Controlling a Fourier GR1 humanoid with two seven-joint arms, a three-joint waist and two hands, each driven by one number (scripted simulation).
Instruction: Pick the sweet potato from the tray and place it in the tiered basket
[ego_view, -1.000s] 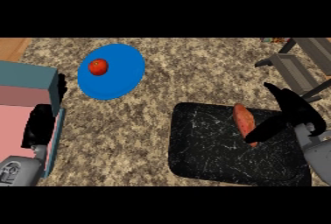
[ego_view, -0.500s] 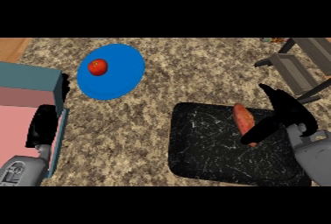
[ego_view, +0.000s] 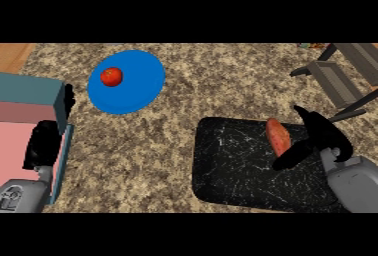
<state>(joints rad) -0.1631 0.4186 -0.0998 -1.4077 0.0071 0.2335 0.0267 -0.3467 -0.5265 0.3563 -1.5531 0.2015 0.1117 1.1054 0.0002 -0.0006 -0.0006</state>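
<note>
The orange sweet potato (ego_view: 279, 136) lies on the right part of the black speckled tray (ego_view: 236, 170). My right hand (ego_view: 319, 137) sits just right of it, fingers straight above and thumb stretched under the potato's lower end, open around it without closing. The grey tiered basket (ego_view: 343, 80) stands at the upper right, partly cut off by the edge. My left hand (ego_view: 43, 145) rests at the far left, gripping the side of the teal and pink box.
A blue plate (ego_view: 136, 85) with a red tomato (ego_view: 111, 76) lies at the upper left. A teal and pink box (ego_view: 22, 115) stands at the left edge in my left hand's grip. Granite counter surrounds the tray.
My right hand has slid a little down and left, its thumb now reaching under the sweet potato's lower end. The potato has not moved; my left hand has shifted slightly left with the box.
</note>
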